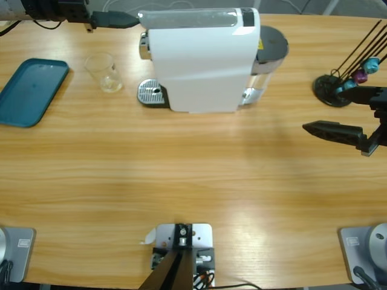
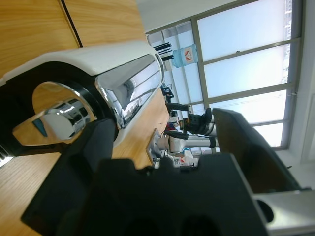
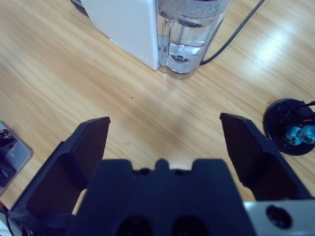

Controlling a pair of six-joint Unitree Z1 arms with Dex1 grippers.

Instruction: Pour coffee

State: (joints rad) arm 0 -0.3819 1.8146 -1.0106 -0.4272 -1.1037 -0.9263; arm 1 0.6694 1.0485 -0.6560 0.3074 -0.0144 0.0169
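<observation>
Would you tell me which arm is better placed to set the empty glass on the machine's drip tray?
Left, probably. The left pincer sits at the coffee machine's spout end, near the glass and drip tray. The right pincer is beyond the water-tank end, with the machine between.

White box-shaped coffee machine (image 1: pixel 202 60) stood at the back middle of the long wooden tabletop (image 1: pixel 181 175). Clear empty glass cup (image 1: pixel 104 72) stood just left of it; flat teal plastic tray (image 1: pixel 30 90) lay further left. Black wire capsule rack (image 1: pixel 338 84) stood far right.
</observation>
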